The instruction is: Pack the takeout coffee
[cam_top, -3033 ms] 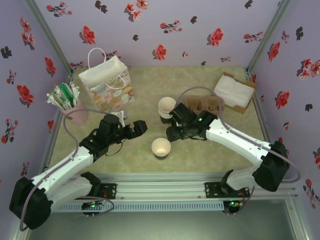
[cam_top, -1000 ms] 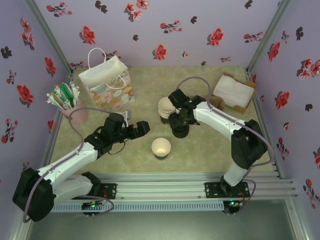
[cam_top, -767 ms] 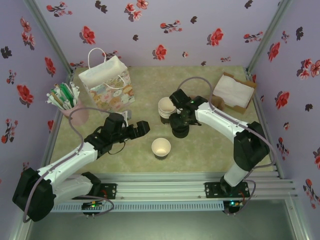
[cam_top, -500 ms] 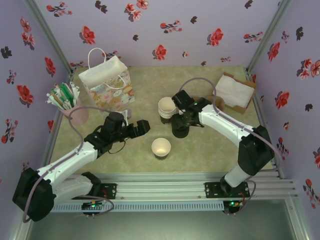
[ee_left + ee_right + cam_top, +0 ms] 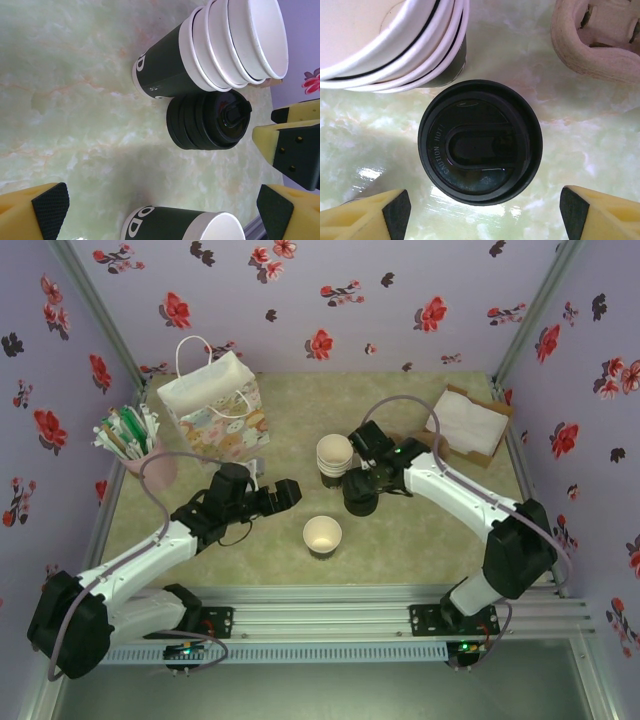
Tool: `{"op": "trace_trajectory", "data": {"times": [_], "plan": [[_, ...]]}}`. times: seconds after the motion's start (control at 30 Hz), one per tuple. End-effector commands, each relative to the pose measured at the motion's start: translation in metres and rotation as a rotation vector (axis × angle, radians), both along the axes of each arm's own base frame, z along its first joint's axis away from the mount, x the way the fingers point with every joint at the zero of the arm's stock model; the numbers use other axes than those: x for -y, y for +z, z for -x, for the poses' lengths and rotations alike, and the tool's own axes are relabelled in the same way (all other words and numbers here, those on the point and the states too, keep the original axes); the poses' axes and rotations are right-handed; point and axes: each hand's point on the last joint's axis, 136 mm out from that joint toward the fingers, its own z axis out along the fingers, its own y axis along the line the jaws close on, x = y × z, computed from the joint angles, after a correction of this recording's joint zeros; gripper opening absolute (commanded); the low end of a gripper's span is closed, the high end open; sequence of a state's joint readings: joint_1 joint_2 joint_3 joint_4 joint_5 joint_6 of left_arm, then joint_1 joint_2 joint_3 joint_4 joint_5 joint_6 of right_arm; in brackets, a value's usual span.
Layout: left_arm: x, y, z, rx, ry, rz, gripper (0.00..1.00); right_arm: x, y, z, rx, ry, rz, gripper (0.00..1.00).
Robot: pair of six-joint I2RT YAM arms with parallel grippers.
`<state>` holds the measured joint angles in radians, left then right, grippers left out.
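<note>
**Surface:** tabletop [image 5: 420, 540], pale green marbled sheet, glossy; metal rail along near edge.
**Room:** lilac walls [image 5: 400, 270] on 3 sides w/ red & dark flower print; grey corner posts.
**Landmark:** cup stack [image 5: 334, 454], approx mid-tabletop, lidless, cream rims, dark sides.

1. Takeout coffee cup [image 5: 322, 535]: single, dark-sided, upright, no lid on. Stands apart from cup stack, on its near side.
2. Black lid stack [image 5: 480, 147]: just beside cup stack, near-right of it.
3. Pulp carrier [image 5: 600, 40]: right of cup stack, partly under R arm.
4. Box w/ white napkins [image 5: 468, 422]: far right of cup stack.
5. Gift bag [image 5: 212, 405]: far-left of cup stack, upright, top open.
6. Pink cup of green & white sticks [image 5: 130, 445]: left of cup stack, beyond bag.

**R tool** [image 5: 482, 212]: released, fingers straddle lid stack w/ gaps both sides, nothing gripped.
**L tool** [image 5: 287, 494]: released, wide, empty; left of cup stack, aimed toward it.
</note>
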<state>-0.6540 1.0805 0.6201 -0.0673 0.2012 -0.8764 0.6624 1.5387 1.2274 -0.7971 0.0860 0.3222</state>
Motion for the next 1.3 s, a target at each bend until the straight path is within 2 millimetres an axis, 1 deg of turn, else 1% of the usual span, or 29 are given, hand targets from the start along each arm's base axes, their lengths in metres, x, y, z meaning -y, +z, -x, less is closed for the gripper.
{"op": "trace_trajectory", "data": {"times": [0.0, 0.2, 0.37, 0.77, 1.0, 1.27], "plan": [[0.004, 0.010, -0.004, 0.039, -0.008, 0.001, 0.99, -0.001, -0.012, -0.005, -0.014, -0.002, 0.020, 0.83], [0.004, 0.009, -0.005, 0.040, -0.008, 0.000, 0.99, -0.003, -0.025, -0.010, -0.020, 0.008, 0.069, 0.85], [0.005, 0.008, -0.005, 0.037, -0.008, -0.002, 0.99, -0.004, -0.029, -0.012, -0.010, 0.014, 0.111, 0.86], [0.005, 0.006, -0.004, 0.036, -0.011, -0.006, 0.99, -0.005, -0.026, -0.019, 0.023, 0.014, 0.172, 0.87], [0.004, 0.006, -0.005, 0.036, -0.010, -0.007, 0.99, -0.007, -0.021, -0.019, 0.035, 0.021, 0.176, 0.89], [0.004, 0.005, -0.004, 0.036, -0.010, -0.006, 0.99, -0.010, -0.026, -0.021, 0.030, 0.023, 0.178, 0.89]]}}
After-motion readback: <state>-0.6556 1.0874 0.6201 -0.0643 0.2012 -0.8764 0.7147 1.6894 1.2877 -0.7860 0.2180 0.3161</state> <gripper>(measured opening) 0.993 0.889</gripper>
